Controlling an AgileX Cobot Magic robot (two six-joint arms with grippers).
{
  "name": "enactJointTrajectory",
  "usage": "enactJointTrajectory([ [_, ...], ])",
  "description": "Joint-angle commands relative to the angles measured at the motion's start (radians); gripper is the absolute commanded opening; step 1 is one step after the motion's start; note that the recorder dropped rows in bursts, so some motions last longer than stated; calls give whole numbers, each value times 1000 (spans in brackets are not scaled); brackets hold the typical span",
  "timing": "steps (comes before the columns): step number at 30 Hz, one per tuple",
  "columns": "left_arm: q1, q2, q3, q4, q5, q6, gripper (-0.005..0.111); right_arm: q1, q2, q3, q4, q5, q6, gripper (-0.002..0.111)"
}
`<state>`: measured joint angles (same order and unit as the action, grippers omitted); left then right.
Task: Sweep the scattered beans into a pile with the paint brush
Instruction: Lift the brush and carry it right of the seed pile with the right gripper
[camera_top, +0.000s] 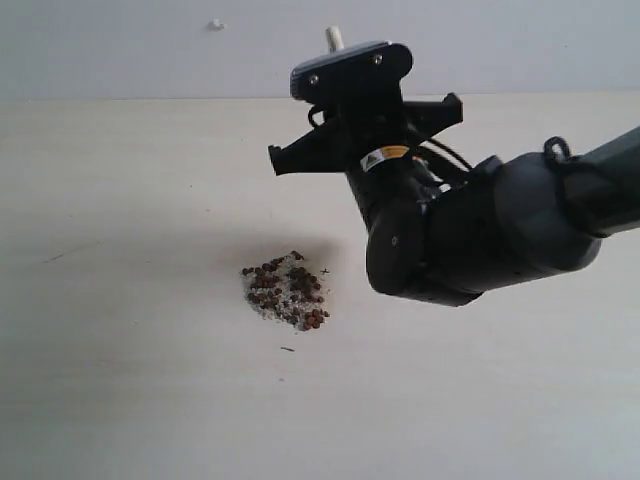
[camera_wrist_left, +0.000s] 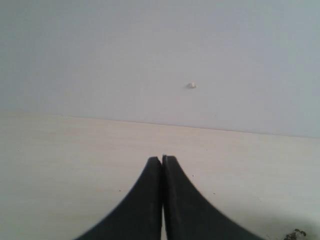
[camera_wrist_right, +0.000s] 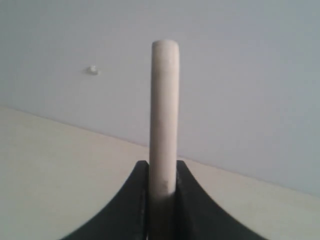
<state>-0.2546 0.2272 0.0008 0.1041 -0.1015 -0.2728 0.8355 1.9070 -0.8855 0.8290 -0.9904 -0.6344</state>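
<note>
Left arm's black jaws are pressed together, empty. Tiny reddish-brown beans (camera_top: 266, 282) form one speckled pile (camera_top: 286, 293) on the pale wooden surface (camera_top: 120, 380). Right arm's jaws clamp the pale wooden-handled paint brush (camera_wrist_right: 164, 115) aloft; a heavy stroke could scatter the pile.

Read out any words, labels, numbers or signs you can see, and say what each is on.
Yellow-and-white sticker on the right arm's wrist: a warning triangle, print too small to read.
No other text on the paint brush, table or wall.
</note>
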Motion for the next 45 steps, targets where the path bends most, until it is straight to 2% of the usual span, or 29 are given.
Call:
enactJointTrajectory([
  [1, -6, -6, -1, -3, 2, -7, 0, -6, -136, -9, 104, 111, -282, 0],
  [6, -6, -6, -1, -3, 2, -7, 0, -105, -291, -9, 275, 439, -509, 0],
  [9, -6, -6, -1, -3, 2, -7, 0, -216, -349, -9, 364, 722, -587, 0],
  [13, -6, -6, -1, -3, 2, -7, 0, -370, -367, -16, 377, 1110, -552, 0],
  [17, -6, -6, -1, -3, 2, -7, 0, -487, -327, -41, 375, 1336, -386, 0],
  [22, -6, -6, -1, -3, 2, -7, 0, -562, -273, -49, 372, 1416, -200, 0],
  [29, -6, -6, -1, -3, 2, -7, 0, -569, -175, -49, 369, 1429, -74, 0],
  [34, -6, -6, -1, -3, 2, -7, 0, -569, -80, -49, 362, 1498, -91, 0],
  [40, -6, -6, -1, -3, 2, -7, 0, -570, 7, -49, 370, 1485, -105, 0],
  [45, -6, -6, -1, -3, 2, -7, 0, -570, 36, -49, 474, 1500, -199, 0],
])
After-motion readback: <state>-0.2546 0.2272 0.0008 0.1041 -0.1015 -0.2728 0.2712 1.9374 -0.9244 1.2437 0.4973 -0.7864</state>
